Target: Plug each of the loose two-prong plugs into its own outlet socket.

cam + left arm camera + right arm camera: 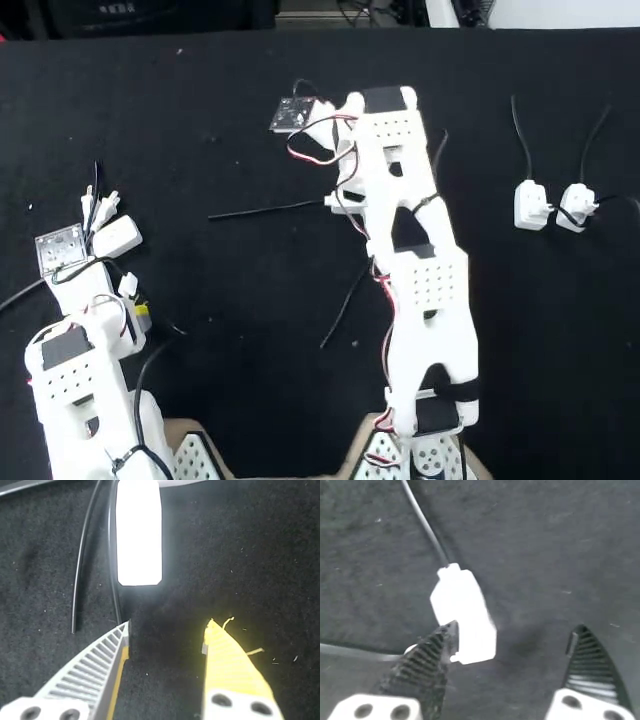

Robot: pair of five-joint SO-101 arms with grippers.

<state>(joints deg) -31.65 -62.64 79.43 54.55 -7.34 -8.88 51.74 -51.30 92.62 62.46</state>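
Our right hand (515, 630) is wide open and empty, hanging low over a loose white plug (463, 617). The plug lies flat on the black surface (560, 540) near the middle, with its cord (425, 527) trailing away. One finger (427, 665) is right up against the plug's side and the other is well clear. To get a good pick, we'd shift sideways so the plug sits between both fingers. Then we'd close across the body, not the cord, and keep it square so the prongs are easy to line up later. We can't make out the prongs from here, so which way they face is a guess.

Our left hand (167, 630) is open too and holding nothing. There's a white block (139, 532) just ahead of its fingertips, with thin black cords (82, 560) beside it. We can't tell if it's a plug or a socket.

As for what's sitting in what, off to the right in the high view two white pieces (530, 205) stand side by side, each with a cord. We can't tell whether a plug is seated in either one. The plug under our right hand clearly isn't in anything yet.
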